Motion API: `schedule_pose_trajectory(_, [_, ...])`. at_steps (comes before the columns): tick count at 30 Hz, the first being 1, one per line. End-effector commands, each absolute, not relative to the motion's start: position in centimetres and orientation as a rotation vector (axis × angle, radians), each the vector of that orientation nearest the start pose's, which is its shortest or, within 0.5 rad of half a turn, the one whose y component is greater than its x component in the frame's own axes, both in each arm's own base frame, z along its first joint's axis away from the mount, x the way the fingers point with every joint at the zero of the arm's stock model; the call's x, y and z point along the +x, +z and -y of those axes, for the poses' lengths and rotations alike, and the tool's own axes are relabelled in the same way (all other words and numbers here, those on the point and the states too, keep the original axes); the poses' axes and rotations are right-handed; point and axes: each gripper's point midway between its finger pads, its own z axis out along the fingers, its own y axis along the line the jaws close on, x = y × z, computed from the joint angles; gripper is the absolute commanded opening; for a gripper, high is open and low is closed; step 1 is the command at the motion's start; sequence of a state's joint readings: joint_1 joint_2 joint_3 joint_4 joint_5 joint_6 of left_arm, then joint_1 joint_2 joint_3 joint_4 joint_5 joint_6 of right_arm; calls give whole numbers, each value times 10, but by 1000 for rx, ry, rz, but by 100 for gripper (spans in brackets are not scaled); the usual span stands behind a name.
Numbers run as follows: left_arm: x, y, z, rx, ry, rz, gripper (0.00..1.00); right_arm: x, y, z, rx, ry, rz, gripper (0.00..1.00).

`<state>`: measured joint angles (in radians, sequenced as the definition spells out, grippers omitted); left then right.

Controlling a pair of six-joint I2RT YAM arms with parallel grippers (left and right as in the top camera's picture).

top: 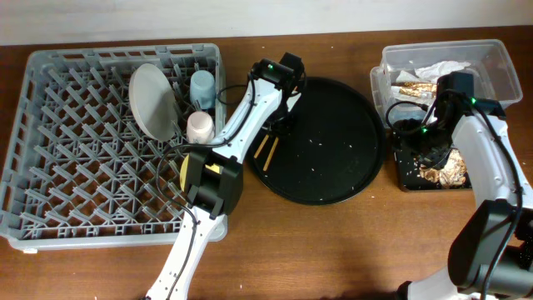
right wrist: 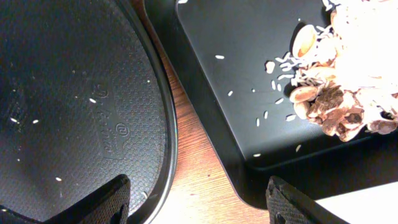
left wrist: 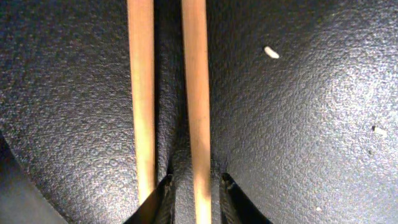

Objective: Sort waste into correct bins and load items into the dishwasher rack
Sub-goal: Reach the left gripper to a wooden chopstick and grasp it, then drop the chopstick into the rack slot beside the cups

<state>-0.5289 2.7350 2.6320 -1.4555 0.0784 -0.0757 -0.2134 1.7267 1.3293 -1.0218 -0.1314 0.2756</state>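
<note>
While the left pincer [left wrist: 196, 200] hangs low over the large round black tray [top: 333, 167], its jaws have only a slim gap between them and straddle one of the two wooden chopsticks [left wrist: 142, 93]. A dark sliver shows on each side of that stick, so no firm hold is visible. The second stick lies just beside it, outside the left finger. Both rest side by side on the tray's left part, near its rim.

The right pincer [right wrist: 199, 202] stands wide apart with nothing between its fingers. It hovers above the strip of tabletop [right wrist: 199, 162] between the round tray and the shallow black rectangular tray [right wrist: 236, 50]. That tray carries a heap of tan-brown food scraps [right wrist: 336, 106] and scattered rice grains.

Behind it, the clear tub [top: 500, 50] holds crumpled white napkins [top: 441, 68] and gold-brown wrappers [top: 414, 85].

At the left, the grey dishwasher rack [top: 50, 125] holds a white plate [top: 151, 100] on edge, a light-blue cup [top: 202, 86] and a pink cup [top: 200, 127]. A yellow bowl [top: 185, 171] is partly hidden under the left arm.
</note>
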Motion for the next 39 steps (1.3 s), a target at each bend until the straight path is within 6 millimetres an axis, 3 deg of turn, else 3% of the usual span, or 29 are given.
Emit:
schedule_pose_trajectory(1, [428,-17,278,736,-132,-3115,22,343,98,54,694,189,-2891,71])
schedule_pose_trajectory(3, [428,-16,278,735,-132,-3114,1,343,98,54,695,189,-2891,71])
schedule_pose_trajectory(6, [428,-8,277,735,-133,-3114,1,343,98,54,694,189,-2891,71])
schedule_pose_trajectory(8, [432,23,280,747,-153,-3066,1,343,98,54,694,189,-2891,71])
schedule_pose_trajectory(13, [459,131,274,680,-191,-2797,0,343,98,54,694,189,-2891,71])
schedule_pose_trajectory(15, [472,161,245,591,-129,-2748,1,343,98,54,694,189,-2891,71])
schedule_pose_trajectory(18, [491,183,197,378,-99,-2736,1,343,98,54,695,189,-2891,71])
schedule_pose_trajectory(19, [501,185,169,221,-64,-2744,1,343,98,54,694,189,-2891,71])
schedule_pose_trajectory(23, [521,185,94,-156,-59,-2748,1,343,99,54,693,189,-2889,71])
schedule_pose_trajectory(27, [522,198,76,-121,-177,-2737,1,346,99,54,691,188,-2879,71])
schedule_pose_trajectory(30, [518,224,63,-59,-159,-2685,1,347,99,55,688,188,-2873,71])
schedule_pose_trajectory(32, [517,226,62,41,-129,-2681,1,347,99,55,688,187,-2873,71])
schedule_pose_trajectory(36, [509,177,35,11,101,-2848,1,347,99,55,688,183,-2873,71])
schedule_pose_trajectory(39, [498,147,35,17,115,-2958,1,348,99,55,687,184,-2868,71])
